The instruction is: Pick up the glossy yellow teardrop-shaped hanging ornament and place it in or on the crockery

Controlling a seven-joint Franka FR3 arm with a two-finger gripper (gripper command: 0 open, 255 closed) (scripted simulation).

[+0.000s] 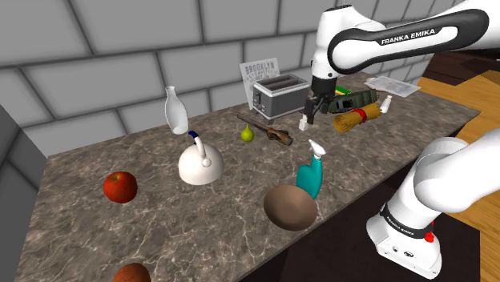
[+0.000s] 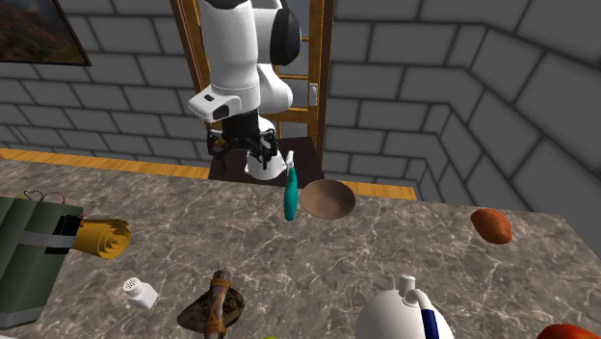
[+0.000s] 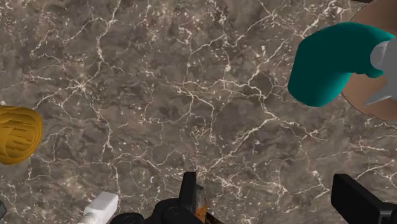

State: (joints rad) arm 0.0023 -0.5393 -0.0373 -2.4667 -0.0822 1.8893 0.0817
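One white arm (image 1: pixel 401 36) bends over the counter (image 1: pixel 200 236), jaws spread, pointing down.

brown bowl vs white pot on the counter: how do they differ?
The bowl is brown, the pot white. The bowl is open; the pot is a closed dome with a blue-and-white handle on top. The bowl sits beside the teal spray bottle near the counter edge; the pot stands mid-counter. Both are rounded.

Counter (image 1: pixel 377 152): dark brown, white marble veining
Spray bottle (image 1: pixel 309 176): teal, pale grey nozzle
Bowl (image 1: pixel 290 207): plain brown
Ornament (image 1: pixel 247 134): yellow-green
Apple (image 1: pixel 120 187): red
Teapot (image 1: pixel 199 166): white, blue handle
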